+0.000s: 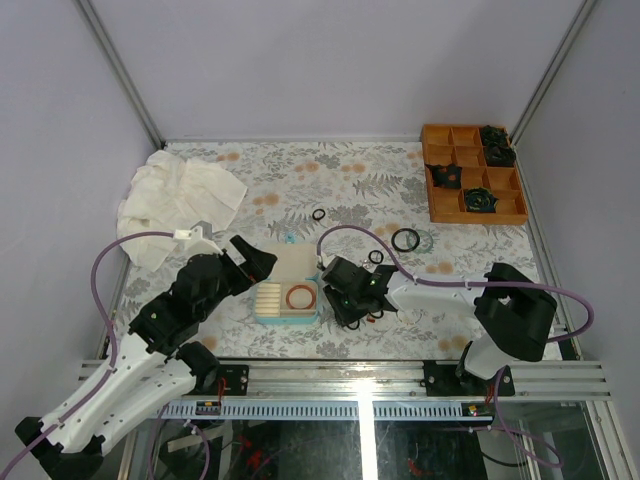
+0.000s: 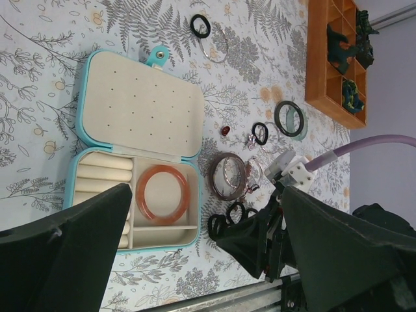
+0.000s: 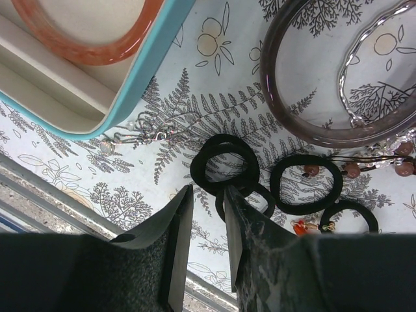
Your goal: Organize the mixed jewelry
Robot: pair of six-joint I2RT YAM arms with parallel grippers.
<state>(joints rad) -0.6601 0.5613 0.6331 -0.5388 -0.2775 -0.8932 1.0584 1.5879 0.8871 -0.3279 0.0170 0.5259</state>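
The left arm (image 1: 140,385) and right arm (image 1: 440,293) pair white shells with black joint housings — a thin purple cable (image 1: 135,238) loops along each.

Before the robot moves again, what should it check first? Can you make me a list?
1. Teal case open: ok.
2. Reddish bangle inside the case: ok.
3. Left fingers wide open, holding nothing: ok.
4. Right fingers at a black ring, gripping it: cannot tell.
5. All jewelry put away: not ok, other rings and a clear bangle lie on the cloth.
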